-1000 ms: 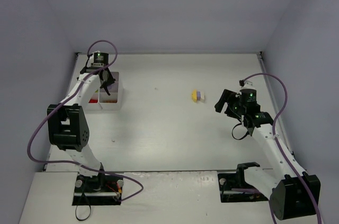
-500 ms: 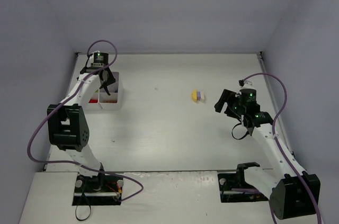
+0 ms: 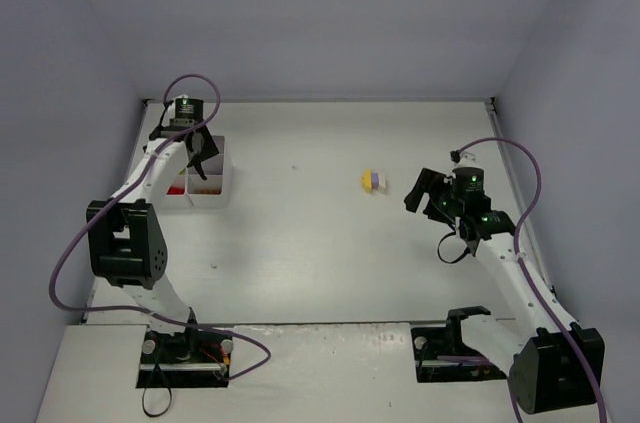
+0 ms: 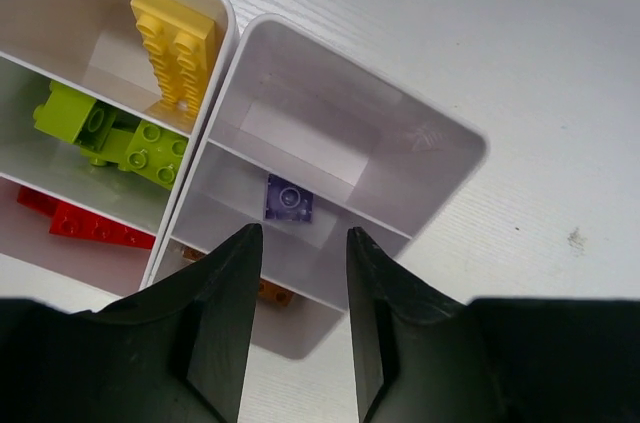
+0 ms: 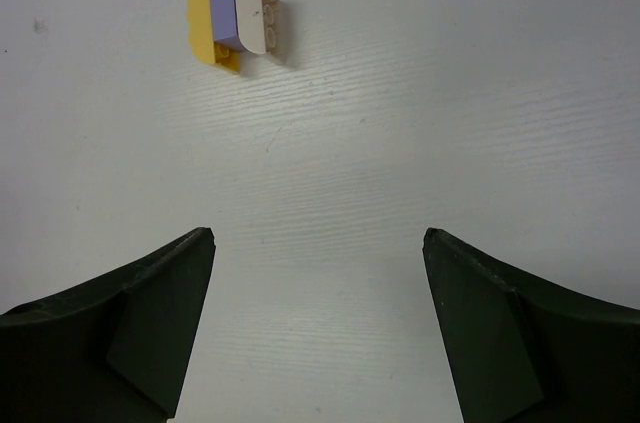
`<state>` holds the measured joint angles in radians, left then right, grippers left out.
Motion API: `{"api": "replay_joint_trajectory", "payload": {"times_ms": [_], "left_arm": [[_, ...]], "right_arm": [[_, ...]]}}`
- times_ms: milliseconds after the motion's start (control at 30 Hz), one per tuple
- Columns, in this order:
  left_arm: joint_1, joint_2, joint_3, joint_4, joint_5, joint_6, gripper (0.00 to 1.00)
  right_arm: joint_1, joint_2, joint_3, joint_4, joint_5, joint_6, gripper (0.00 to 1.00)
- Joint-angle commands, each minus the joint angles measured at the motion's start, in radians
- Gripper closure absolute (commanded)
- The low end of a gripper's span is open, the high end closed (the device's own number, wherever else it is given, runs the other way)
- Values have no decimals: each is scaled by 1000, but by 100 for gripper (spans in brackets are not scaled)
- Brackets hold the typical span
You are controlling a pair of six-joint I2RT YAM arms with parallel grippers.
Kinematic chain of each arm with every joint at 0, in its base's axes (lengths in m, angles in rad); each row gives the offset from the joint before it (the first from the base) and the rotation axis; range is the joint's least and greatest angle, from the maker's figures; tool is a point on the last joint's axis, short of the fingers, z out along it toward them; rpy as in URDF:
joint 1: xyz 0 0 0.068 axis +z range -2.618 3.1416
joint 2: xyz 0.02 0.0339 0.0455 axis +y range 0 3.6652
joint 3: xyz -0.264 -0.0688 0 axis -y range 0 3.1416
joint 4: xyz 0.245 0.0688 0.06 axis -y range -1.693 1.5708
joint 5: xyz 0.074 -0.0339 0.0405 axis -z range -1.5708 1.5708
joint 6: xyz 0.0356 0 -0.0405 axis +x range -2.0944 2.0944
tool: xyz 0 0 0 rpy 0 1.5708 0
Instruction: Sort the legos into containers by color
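The legos [image 4: 172,35] mostly lie in the tray [image 4: 440,143]. Over the last second the left gripper [image 4: 300,243], slightly parted and empty, barely shifted above a lilac brick [image 4: 288,200]. One mixed cluster [image 5: 237,27] remains on the counter [image 5: 450,93], ahead of the wide-spread right gripper [image 5: 318,238].

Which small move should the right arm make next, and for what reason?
Probably ease the right gripper forward toward the cluster of bricks, steering a little to the left as its wrist view shows it. Its jaws stand open and empty. The yellow, lilac and cream cluster lies ahead on the table, apart from the gripper and not yet sorted.
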<state>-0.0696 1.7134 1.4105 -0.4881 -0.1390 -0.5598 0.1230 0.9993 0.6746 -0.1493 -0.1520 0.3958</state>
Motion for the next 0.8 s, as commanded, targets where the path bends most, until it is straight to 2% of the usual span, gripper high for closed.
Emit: {"api": "replay_joint_trajectory", "payload": {"times_ms": [0,133,367,433,600,767], "left_arm": [[10,-126,19,3,27,0,66],[7,-213,2,-20,88,17,66],[-36,-327,-84,-15,274,81,65],[-73,-357,-103,-29,289,112,65],[-127,-416,-142,-56,308,149,65],[-148,-451,-162,-93,319,189,65]], "right_arm": [[-5,22,25,63,-27,2,19],[-2,64,54,80,-23,9,22],[47,260,140,128,-27,-52,24],[75,334,189,137,-50,-102,24],[95,502,302,123,-110,-345,24],[95,634,508,79,-208,-487,22]]}}
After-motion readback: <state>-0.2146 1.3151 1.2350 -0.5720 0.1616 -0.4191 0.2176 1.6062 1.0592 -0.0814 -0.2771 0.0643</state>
